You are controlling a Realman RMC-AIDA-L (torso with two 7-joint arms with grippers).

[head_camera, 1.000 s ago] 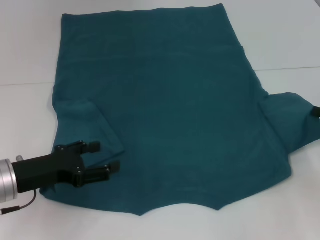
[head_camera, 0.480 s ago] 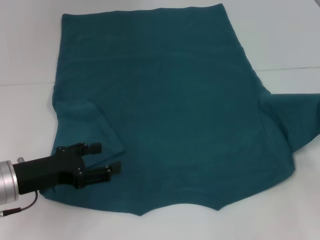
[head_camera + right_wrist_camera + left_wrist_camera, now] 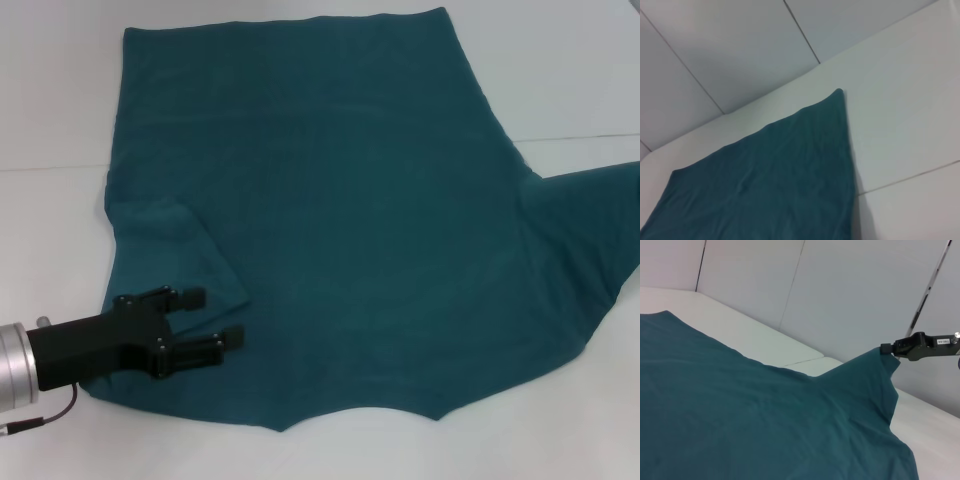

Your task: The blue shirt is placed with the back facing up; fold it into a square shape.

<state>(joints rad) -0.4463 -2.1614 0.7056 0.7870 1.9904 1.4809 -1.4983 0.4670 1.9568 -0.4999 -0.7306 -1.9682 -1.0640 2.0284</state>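
in the head view the large dark teal-blue cotton t-shirt [image 3: 340, 220] lies spread on the white desk [image 3: 50, 120], plain side up; its left sleeve is already folded inward onto the body, and the black left end effector [image 3: 205, 318] rests over that folded part near the lower corner, its fingers spread and gripping nothing, in the same place as a second ago; the change is on the other side: the right sleeve [image 3: 590, 230], which was already held but lower before, is now lifted and stretched toward the edge of the picture, and the right end effector has gone out of this view.

in the left wrist view the right sleeve [image 3: 875, 380] rises like a small tent from the desk [image 3: 765, 340], and the dark right end effector [image 3: 890, 349] pinches its tip in the air.

in the right wrist view only the shirt [image 3: 780, 175] and the pale desk [image 3: 900, 125] are visible; the own fingers do not show.

i judge that the right sleeve fold is beginning; the sleeve should next be carried inward over the body.
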